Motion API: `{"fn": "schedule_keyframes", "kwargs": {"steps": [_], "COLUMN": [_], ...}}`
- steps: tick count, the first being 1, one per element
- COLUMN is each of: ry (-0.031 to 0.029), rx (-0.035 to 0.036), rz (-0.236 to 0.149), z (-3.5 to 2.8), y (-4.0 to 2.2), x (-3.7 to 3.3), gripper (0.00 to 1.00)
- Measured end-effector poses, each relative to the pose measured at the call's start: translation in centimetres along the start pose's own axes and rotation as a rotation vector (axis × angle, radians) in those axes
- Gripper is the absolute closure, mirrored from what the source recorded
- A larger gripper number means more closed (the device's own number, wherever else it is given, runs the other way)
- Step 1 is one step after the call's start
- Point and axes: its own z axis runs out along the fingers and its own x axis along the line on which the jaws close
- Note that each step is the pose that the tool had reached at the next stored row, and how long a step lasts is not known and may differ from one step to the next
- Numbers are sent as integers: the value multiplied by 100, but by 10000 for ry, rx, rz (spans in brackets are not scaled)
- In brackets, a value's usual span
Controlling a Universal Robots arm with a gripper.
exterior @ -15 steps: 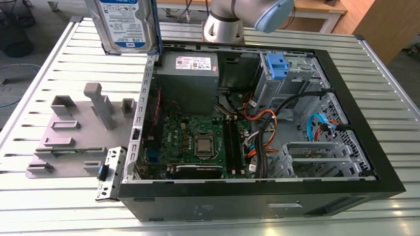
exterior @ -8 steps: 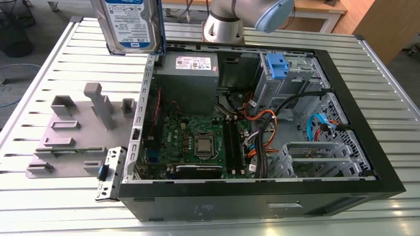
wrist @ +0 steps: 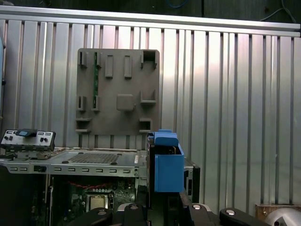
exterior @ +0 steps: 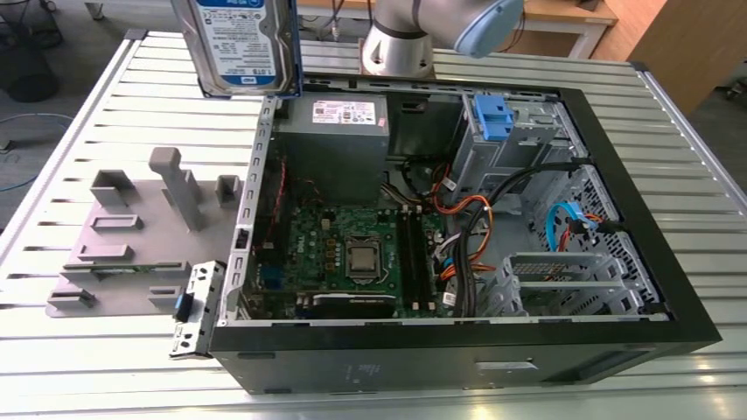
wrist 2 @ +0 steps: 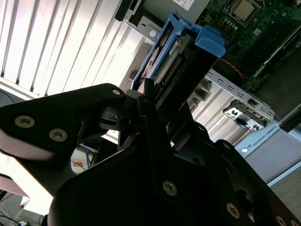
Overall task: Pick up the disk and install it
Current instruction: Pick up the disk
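Observation:
The disk (exterior: 240,44), a silver drive with a white-and-blue label in a blue carrier frame, hangs upright in the air above the far left corner of the open computer case (exterior: 653,289) in the exterior view. In the second wrist view my gripper (wrist 2: 153,101) is shut on the disk (wrist 2: 176,47), its black fingers (wrist 2: 106,101) clamping the lower end. The first wrist view shows the disk (wrist: 167,165) edge-on, rising from my gripper (wrist: 160,209), over the case's side wall.
The case lies open with the motherboard (exterior: 350,254), cables and a grey power supply (exterior: 338,118). A drive bay with a blue bracket (exterior: 495,118) sits at its far right. A grey fixture plate (exterior: 117,245) lies on the slatted table. The arm's base (exterior: 403,39) stands behind.

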Motion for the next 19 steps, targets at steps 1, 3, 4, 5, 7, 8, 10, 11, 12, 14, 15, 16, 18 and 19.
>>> {"fn": "schedule_keyframes", "kwargs": {"steps": [1, 3, 4, 5, 7, 8, 10, 11, 12, 14, 15, 16, 18, 19], "ry": [0, -1, 0, 0, -1, 1, 0, 0, 0, 0, 0, 0, 0, 0], "rx": [0, 1, 0, -1, 1, 0, 0, 0, 0, 1, 0, 0, 1, 0], "rz": [1, 0, -1, 0, -1, 0, -1, 0, 0, 0, 0, 0, 0, 0], "z": [0, 0, -1, -1, -1, -2, -3, -3, -3, -3, -4, -4, -4, -5], "y": [-11, -33, -43, -54, -86, -97, -132, -143, -154, -178, -189, -202, -227, -240], "x": [0, 0, 0, 0, -1, -1, -1, -1, -1, -2, -2, -2, -2, -3], "gripper": [65, 65, 65, 65, 65, 65, 65, 65, 65, 65, 65, 65, 65, 65]}}
